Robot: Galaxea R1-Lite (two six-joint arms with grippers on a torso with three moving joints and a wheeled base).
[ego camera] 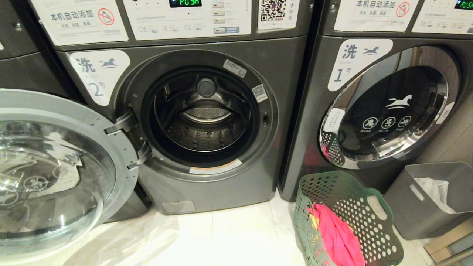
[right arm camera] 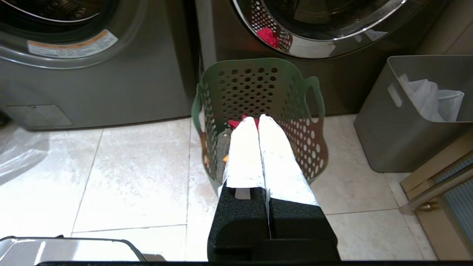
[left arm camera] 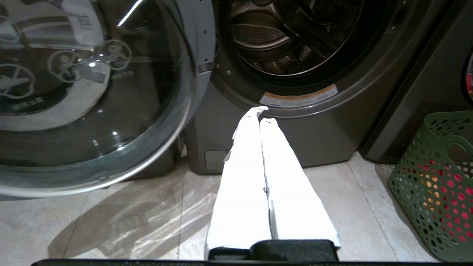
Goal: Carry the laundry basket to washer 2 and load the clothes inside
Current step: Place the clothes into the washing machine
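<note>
Right wrist view: right gripper [right arm camera: 257, 120] pressed together, empty, directly over laundry basket [right arm camera: 258, 79], clothes [right arm camera: 236, 123] beneath; left gripper [left arm camera: 263, 112] pressed together, facing washer 2 [left arm camera: 314, 136].

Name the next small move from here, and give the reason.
Probably open the right gripper and lower it to a handle cut-out of the laundry basket. Both grippers are shut and empty; the left gripper faces washer 2, whose door already stands wide open on an empty drum. The clothes are still in the basket, standing before washer 1.
</note>
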